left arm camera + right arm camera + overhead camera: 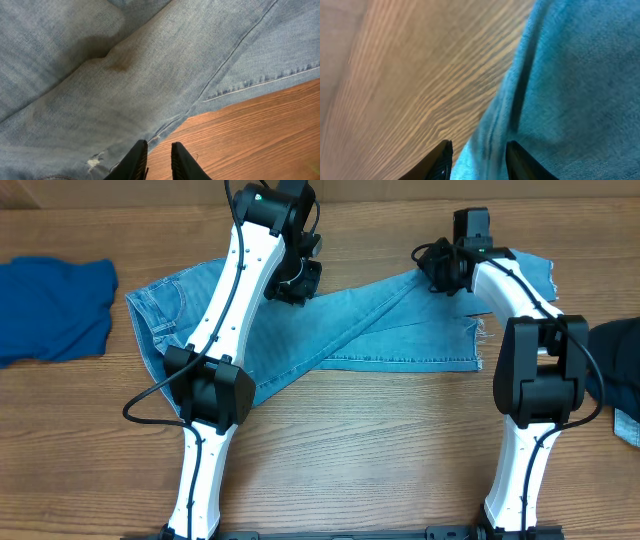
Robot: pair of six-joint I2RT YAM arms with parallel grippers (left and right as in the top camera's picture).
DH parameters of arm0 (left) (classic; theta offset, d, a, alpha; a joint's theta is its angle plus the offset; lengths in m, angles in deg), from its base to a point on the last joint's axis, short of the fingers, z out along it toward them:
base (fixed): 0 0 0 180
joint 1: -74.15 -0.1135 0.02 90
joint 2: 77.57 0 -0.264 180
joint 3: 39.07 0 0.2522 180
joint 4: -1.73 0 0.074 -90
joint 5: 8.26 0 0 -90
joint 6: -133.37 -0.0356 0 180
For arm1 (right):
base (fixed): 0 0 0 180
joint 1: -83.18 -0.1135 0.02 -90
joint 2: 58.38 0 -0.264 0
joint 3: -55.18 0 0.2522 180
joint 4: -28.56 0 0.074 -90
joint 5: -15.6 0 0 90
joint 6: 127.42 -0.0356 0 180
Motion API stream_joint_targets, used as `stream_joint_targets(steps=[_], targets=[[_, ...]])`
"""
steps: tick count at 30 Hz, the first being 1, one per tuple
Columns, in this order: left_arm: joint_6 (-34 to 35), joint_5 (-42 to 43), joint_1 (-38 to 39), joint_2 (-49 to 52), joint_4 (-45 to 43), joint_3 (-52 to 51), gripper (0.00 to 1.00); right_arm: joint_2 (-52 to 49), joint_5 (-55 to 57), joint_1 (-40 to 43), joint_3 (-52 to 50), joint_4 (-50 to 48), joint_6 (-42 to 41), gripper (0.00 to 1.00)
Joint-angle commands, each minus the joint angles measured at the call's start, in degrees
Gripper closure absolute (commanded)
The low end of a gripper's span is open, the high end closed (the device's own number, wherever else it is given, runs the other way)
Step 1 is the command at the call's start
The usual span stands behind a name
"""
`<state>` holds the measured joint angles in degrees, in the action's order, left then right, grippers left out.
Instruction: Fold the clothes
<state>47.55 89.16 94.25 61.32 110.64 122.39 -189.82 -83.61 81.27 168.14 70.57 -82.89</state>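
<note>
Pale-blue denim jeans lie spread across the wooden table, waistband at the left and the two legs splayed to the right with frayed hems. My left gripper hovers well above the upper edge near the crotch. In the left wrist view its fingertips stand a narrow gap apart at the denim's edge, with only bare wood between them. My right gripper is at the far edge of the upper leg. Its fingers straddle a raised fold of the denim edge, still apart.
A royal-blue garment lies crumpled at the far left. A dark navy garment sits at the right edge behind the right arm. Bare wood table stretches in front of the jeans between the two arm bases.
</note>
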Motion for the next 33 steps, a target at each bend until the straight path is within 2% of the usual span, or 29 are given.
stream_joint_targets(steps=[1, 5, 9, 11, 14, 21, 29, 33], targets=[[0.5, -0.4, -0.5, -2.2, 0.5, 1.8, 0.80, -1.4, 1.3, -0.1, -1.0, -0.5, -1.3, 0.61], [0.6, -0.4, -0.9, -2.2, 1.3, 4.9, 0.81, -2.3, 1.3, -0.1, -1.1, -1.0, -1.4, 0.62], [1.0, -0.4, -0.9, -2.2, 1.7, 9.5, 0.80, -2.4, 1.3, -0.1, -1.1, -1.9, -1.2, 0.75], [1.1, -0.4, -1.4, -2.2, 1.7, 13.6, 0.78, -2.4, 1.1, -0.1, -1.1, -3.0, 0.7, 0.92], [1.0, -0.4, -1.8, -3.0, 1.6, 16.7, 0.76, -2.1, 0.0, 0.2, -0.8, -2.5, 4.8, 0.96], [1.0, -0.4, -3.3, -5.9, 1.6, 17.7, 0.72, 5.9, 1.1, 1.3, -0.5, 7.3, 18.1, 0.96], [1.2, -0.3, -4.8, -6.3, 1.6, 17.7, 0.73, 22.6, 3.4, 1.3, -0.5, 27.2, 29.4, 0.96], [1.2, -0.3, -4.7, -6.3, 1.6, 17.7, 0.72, 27.1, 3.3, 1.2, -0.5, 38.9, 33.3, 0.96]])
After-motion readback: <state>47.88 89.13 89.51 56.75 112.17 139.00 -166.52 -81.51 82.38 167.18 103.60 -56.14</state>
